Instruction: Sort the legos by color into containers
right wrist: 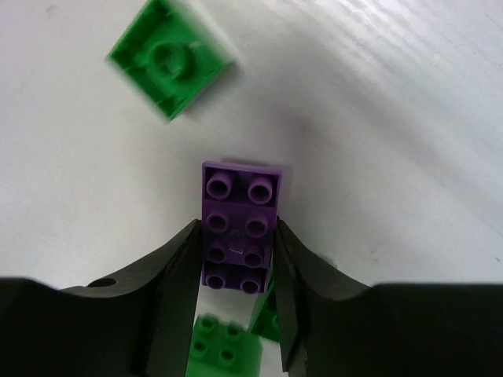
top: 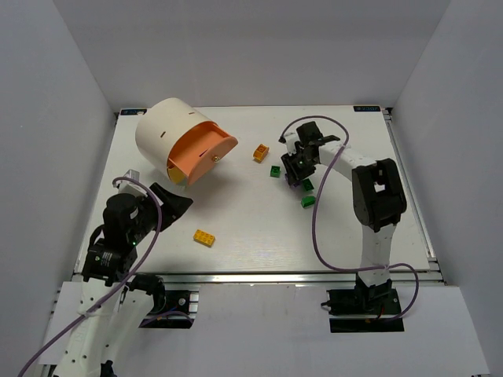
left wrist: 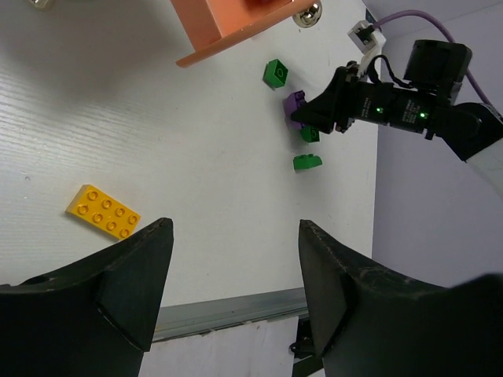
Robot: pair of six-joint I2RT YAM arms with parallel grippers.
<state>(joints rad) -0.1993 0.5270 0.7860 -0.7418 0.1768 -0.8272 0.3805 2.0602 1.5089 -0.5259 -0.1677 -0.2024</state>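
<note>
A white table (top: 259, 228) stands boxed in by grey walls (top: 55, 118) on three sides, with an aluminium rail (top: 259, 276) along its near edge. The cream drum (top: 165, 126) lies at the far left, its orange drawer (top: 203, 153) pulled out. Right of centre, the right gripper (right wrist: 236, 236) pinches the purple brick (right wrist: 240, 196) by its long sides, with green bricks (top: 275, 171) close around it. The left gripper (left wrist: 233, 228) hovers spread wide, holding nothing, near the yellow brick (left wrist: 104, 210) on bare tabletop towards the front edge.
</note>
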